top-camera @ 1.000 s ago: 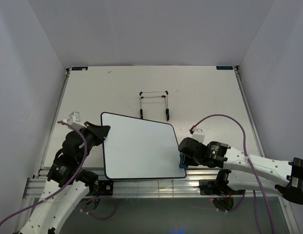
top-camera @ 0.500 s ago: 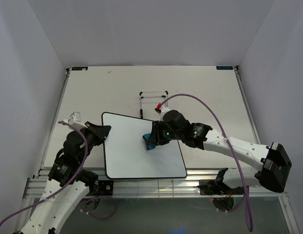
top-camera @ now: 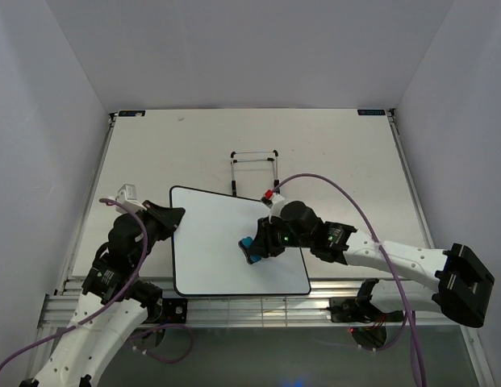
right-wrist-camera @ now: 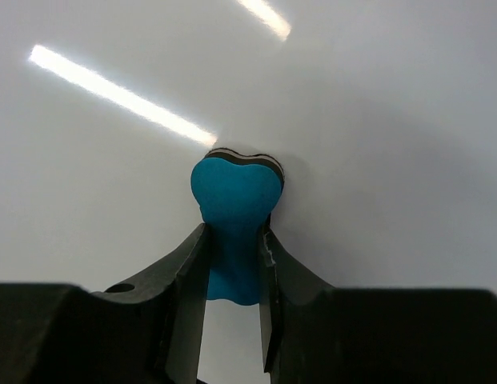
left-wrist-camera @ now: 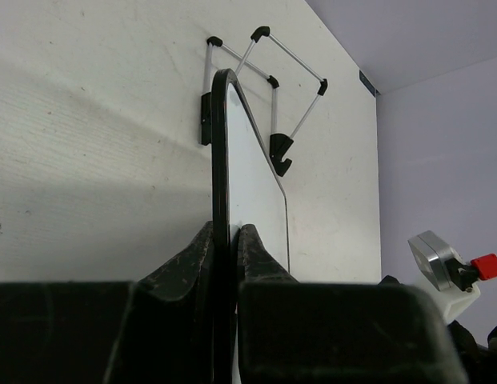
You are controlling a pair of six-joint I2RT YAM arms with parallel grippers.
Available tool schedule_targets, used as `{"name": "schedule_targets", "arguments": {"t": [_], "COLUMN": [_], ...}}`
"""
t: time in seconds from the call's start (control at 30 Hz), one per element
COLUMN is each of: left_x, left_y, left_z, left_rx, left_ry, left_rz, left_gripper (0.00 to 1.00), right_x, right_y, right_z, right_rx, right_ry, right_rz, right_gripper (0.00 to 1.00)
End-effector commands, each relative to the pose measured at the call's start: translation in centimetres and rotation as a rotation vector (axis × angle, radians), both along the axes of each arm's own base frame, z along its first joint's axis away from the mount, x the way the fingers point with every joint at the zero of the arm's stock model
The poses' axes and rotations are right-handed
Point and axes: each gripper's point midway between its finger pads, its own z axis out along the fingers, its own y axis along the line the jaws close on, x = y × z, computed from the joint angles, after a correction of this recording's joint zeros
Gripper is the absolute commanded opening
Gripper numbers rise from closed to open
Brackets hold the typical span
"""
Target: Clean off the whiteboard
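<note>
The whiteboard is held up at a tilt, white with a thin black rim; no writing shows on it. My left gripper is shut on its left edge, and in the left wrist view the rim runs edge-on between the jaws of my left gripper. My right gripper is shut on the small blue bone-shaped eraser and presses it onto the middle of the board. In the right wrist view the eraser sits between the fingers of my right gripper against the glossy board.
A silver metal-rod stand stands just behind the board's far edge; it also shows in the left wrist view. The table's metal front rail runs just under the board's near edge. Grey walls enclose the table.
My right gripper carried the eraser from the board's right edge to its upper middle, then a little down toward the near side. The board shifted slightly. The left gripper kept its hold.
</note>
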Motion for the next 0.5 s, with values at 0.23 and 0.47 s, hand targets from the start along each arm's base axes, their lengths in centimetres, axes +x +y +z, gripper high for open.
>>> {"name": "schedule_targets", "arguments": {"t": [0.23, 0.47], "left_x": [0.1, -0.1], "left_y": [0.5, 0.6], "left_z": [-1.3, -1.2], "left_rx": [0.134, 0.144], "left_ry": [0.011, 0.01], "left_rz": [-0.029, -0.039], "left_gripper": [0.0, 0.0], "right_x": [5.8, 7.7], "right_y": [-9.8, -13.3], "right_z": [-10.1, -13.7], "right_rx": [-0.354, -0.468], "right_ry": [0.169, 0.326], "right_rz": [-0.321, -0.371], "right_gripper": [0.08, 0.08]}}
